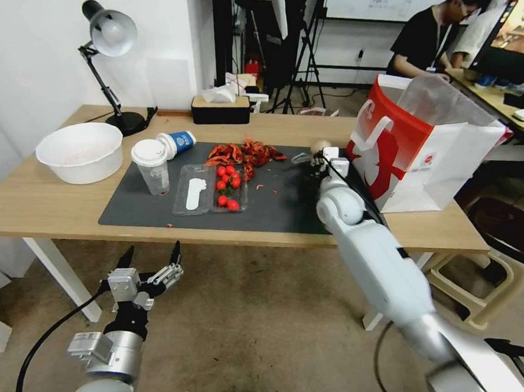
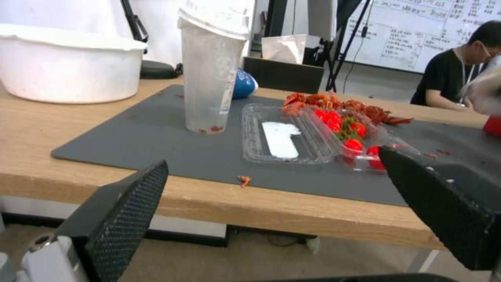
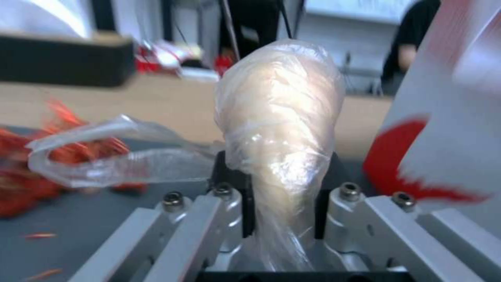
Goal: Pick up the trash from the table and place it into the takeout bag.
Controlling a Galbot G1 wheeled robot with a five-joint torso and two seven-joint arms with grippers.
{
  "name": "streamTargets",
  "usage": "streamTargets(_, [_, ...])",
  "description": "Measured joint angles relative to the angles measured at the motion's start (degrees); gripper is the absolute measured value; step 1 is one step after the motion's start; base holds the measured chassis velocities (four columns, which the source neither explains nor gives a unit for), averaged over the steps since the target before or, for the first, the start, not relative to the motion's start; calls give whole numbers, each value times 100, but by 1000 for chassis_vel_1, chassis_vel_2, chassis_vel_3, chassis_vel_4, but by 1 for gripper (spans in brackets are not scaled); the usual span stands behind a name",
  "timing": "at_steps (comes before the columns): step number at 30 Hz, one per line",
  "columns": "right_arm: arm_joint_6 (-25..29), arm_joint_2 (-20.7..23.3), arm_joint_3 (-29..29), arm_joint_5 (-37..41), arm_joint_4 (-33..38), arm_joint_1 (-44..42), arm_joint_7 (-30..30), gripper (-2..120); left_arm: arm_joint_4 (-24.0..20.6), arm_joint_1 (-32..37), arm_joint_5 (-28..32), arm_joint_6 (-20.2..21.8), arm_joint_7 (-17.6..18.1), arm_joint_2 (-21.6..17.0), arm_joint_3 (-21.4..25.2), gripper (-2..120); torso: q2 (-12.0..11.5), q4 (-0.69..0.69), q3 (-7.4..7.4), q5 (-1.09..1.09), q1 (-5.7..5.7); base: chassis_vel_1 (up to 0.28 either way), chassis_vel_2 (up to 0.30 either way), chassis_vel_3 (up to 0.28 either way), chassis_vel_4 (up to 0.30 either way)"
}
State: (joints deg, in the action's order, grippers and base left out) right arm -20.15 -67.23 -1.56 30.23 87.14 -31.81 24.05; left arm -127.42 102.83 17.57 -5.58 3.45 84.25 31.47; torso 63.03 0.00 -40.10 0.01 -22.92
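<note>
Light-wood table (image 1: 36,206) under grey mat (image 1: 154,210); concrete floor (image 1: 254,325).

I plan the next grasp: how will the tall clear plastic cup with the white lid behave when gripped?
The tall clear plastic cup looks nearly empty, so probably light. Tall and narrow-based, it may tip if nudged. Its thin walls would likely flex under tight jaws.
</note>
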Motion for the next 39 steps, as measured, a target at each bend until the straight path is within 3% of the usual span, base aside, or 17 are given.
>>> streamTargets(1, [0,0,0,0,0,0,0,16,0,0,0,0,0,0,0,100,0,0,0,0,0,0,0,0,0])
streamTargets(4, [-119,446,115,-76,940,-318,-209,10,-35,11,-18,-4,2,9,-2,100,0,0,0,-1,0,0,0,0,0])
streamTargets(6, [-127,502,144,-91,1048,-360,-250,10,-38,12,-19,-4,2,9,-4,100,0,0,0,0,0,0,0,0,0])
streamTargets(8, [-78,951,534,-342,1837,-679,-699,10,-41,14,-43,-11,2,20,-21,100,0,-1,0,1,0,0,0,0,0])
streamTargets(16, [68,1612,1123,-329,2592,-739,-625,10,-47,13,-83,-17,-4,39,-61,100,0,-1,0,0,0,0,0,0,0])
streamTargets(19, [-280,1851,1250,693,2699,-355,175,10,-61,23,-123,-23,-41,45,-76,100,0,0,0,-3,1,0,0,0,0])
streamTargets(20, [-280,1851,1250,693,2699,-355,175,10,-61,23,-123,-23,-41,45,-76,100,0,0,0,-3,1,0,0,0,0])
streamTargets(22, [-583,1911,1264,1627,2611,-1,790,10,-93,35,-138,-36,-75,46,-87,100,0,1,0,-2,0,0,0,0,0])
streamTargets(30, [-1107,1778,1189,3177,1883,905,2206,10,-174,49,-88,-68,-221,116,-143,100,0,1,-1,-1,0,0,0,0,0])
streamTargets(39, [-1216,1587,1089,3523,1516,1148,2655,13,-171,31,-7,-89,-293,85,-107,100,0,0,-1,-1,0,0,0,0,0])
